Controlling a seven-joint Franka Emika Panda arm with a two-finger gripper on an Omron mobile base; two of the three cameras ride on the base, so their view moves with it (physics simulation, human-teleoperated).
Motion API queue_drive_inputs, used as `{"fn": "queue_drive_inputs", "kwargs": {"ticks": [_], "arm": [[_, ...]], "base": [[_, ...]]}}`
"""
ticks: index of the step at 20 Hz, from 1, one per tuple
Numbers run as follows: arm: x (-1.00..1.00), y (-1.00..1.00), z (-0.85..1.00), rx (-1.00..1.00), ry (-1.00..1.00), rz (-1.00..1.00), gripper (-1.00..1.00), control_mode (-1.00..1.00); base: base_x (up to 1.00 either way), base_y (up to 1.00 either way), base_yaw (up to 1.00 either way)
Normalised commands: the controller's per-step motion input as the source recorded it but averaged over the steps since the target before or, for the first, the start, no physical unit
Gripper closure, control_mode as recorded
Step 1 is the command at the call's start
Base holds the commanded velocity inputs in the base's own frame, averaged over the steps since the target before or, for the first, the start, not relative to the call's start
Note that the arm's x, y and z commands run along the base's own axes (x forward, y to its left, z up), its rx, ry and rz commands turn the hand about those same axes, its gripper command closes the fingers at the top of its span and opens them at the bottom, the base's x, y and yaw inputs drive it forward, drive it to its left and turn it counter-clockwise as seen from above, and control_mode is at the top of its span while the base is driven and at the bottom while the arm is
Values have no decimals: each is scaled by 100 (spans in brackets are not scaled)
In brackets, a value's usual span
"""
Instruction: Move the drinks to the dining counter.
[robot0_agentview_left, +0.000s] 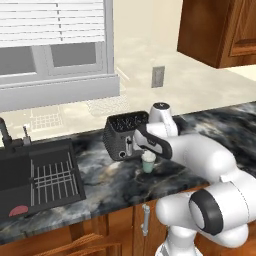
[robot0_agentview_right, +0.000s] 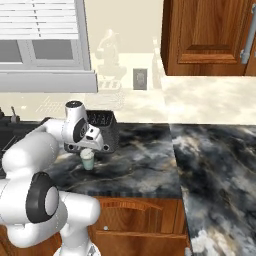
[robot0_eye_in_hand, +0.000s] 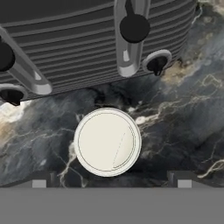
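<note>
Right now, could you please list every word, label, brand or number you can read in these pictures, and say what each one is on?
None: no view shows any readable text.
The pale green cup has a plain white lid with no print.
The dark grey toaster shows levers and knobs in the hand view, with no legible marking.
The wall outlet bears no writing.

Hand view straight above cup (robot0_eye_in_hand: 107, 142)
</note>
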Motion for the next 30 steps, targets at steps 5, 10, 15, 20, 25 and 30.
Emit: {"fn": "queue_drive_inputs", "kwargs": {"ticks": [5, 10, 15, 20, 25, 30], "arm": [[5, 0, -13, 0, 0, 0, -100, -100], [0, 0, -21, 1, 0, 0, -100, -100], [0, 0, -21, 1, 0, 0, -100, -100], [1, 0, -16, 0, 0, 0, -100, -100], [0, 0, -21, 0, 0, 0, -100, -100], [2, 0, -22, 0, 0, 0, -100, -100]], "base": [[0, 0, 0], [0, 0, 0], [0, 0, 0], [0, 0, 0], [0, 0, 0], [0, 0, 0]]}}
